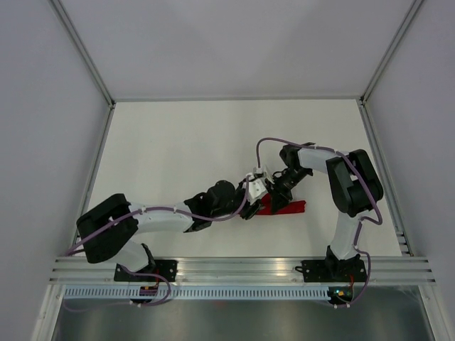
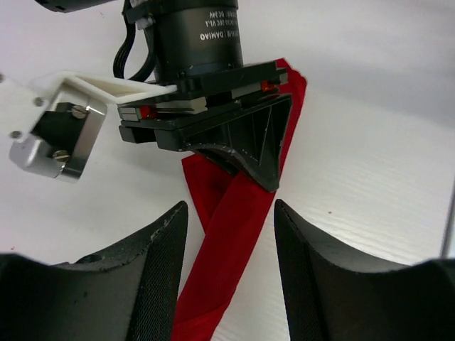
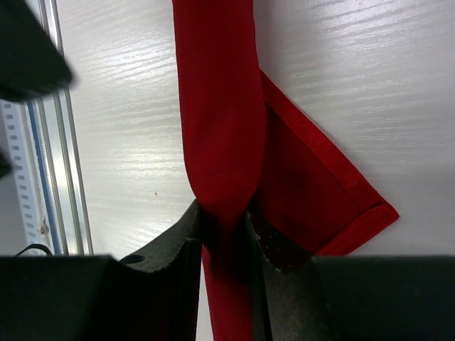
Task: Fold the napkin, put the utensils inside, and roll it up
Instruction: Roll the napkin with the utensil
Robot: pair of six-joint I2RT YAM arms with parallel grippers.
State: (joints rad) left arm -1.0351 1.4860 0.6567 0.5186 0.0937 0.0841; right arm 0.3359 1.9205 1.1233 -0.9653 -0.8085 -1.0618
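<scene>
Just past the aluminium rail point(image 1: 242, 264) that carries both arm bases, on the white table point(image 1: 178, 149) and right of centre, lies the napkin point(image 3: 220, 106). It is wound into a narrow red tube, and both wrists converge on it.

Left gripper point(image 2: 229, 207): fingers apart, straddling the near end of the tube. A white gap shows along the right finger. Contact low on the left finger cannot be told. It has no hold on the cloth.

Right gripper point(image 3: 224, 213): fingers closed on the tube, which narrows to a waist where they bite.

Beyond that pinch a corner flap point(image 3: 334, 206) lies flat on the table beside the tube, hemmed edge outward, not wound in.

Knife: not visible in any view (presumably inside the roll, unconfirmed).

Handling judgement:
- Light, limp cloth that creases under slight pressure, as the pinched waist shows.
- The surface has a slight sheen, so layers probably slide over each other and a slack roll would unwind.
- If the knife is inside it gives a stiff core and could slip out of an open end when tilted.
- Best hold: across the tube's body with both fingers spanning all layers, not on the flap alone.
- The free flap likely needs tucking or rolling under, with one gripper pinning the tube.

Farther back, the table runs bare white to the enclosure wall.
</scene>
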